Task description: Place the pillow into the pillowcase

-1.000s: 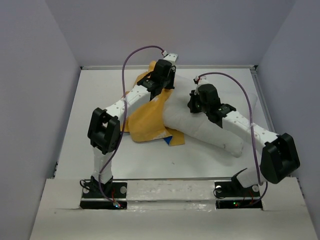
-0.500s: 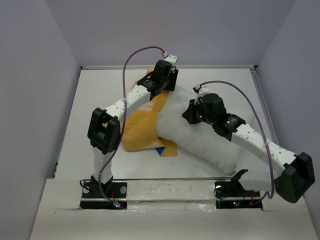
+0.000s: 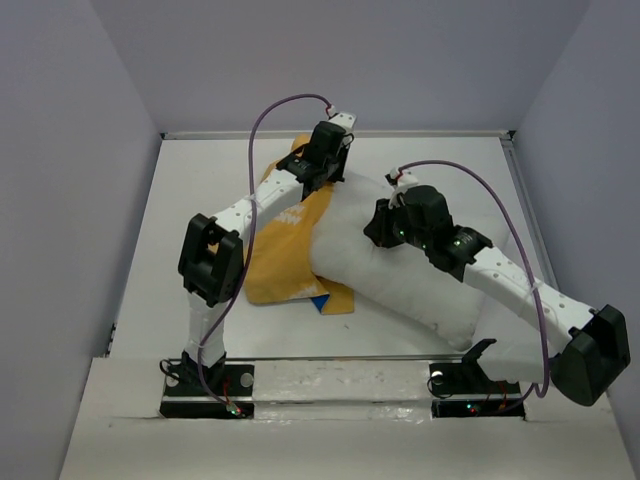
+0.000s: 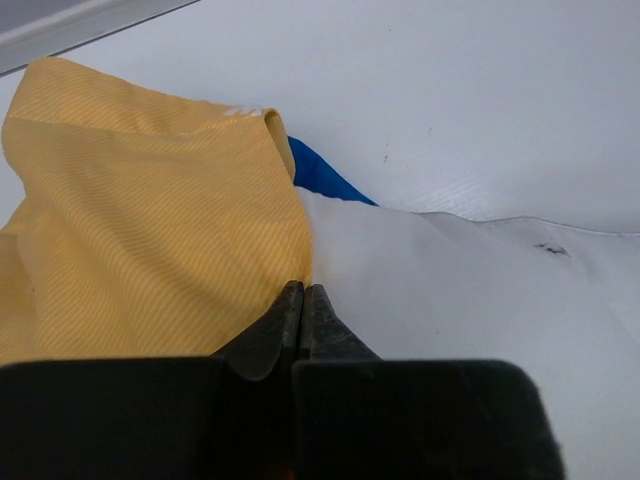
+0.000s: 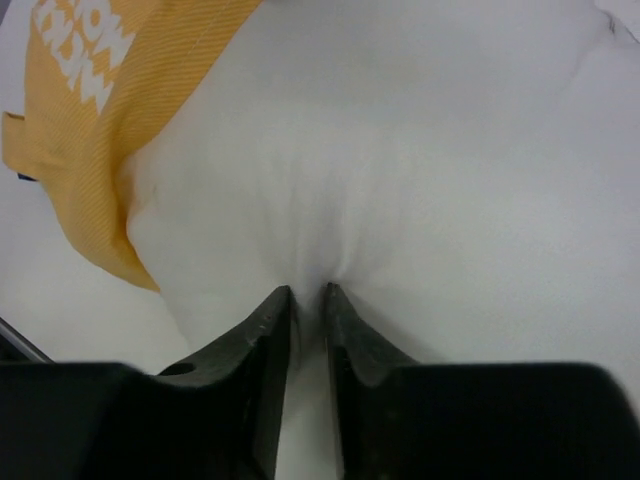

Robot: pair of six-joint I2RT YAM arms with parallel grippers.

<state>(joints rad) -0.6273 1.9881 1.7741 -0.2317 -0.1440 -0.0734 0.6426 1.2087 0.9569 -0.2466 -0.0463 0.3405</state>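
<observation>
Pillow (image 3: 410,290) found on bench (image 3: 190,200), pillowcase (image 3: 285,255) touching at 9 o'clock. Judged light, soft, squashy; fabric fold best pinched. Right hand (image 5: 305,300) nearly closed, pillow fold pinched. Left hand (image 4: 303,298) closed on pillowcase hem at 11 o'clock.

Plump white pillow (image 3: 400,285) lying diagonally, left end overlapped by rumpled yellow-orange pillowcase (image 3: 283,262), blue underside showing

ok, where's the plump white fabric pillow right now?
Top view: the plump white fabric pillow lies right of centre on the table, its left end meeting the yellow-orange fabric pillowcase, the right gripper pinching its upper surface.
</observation>
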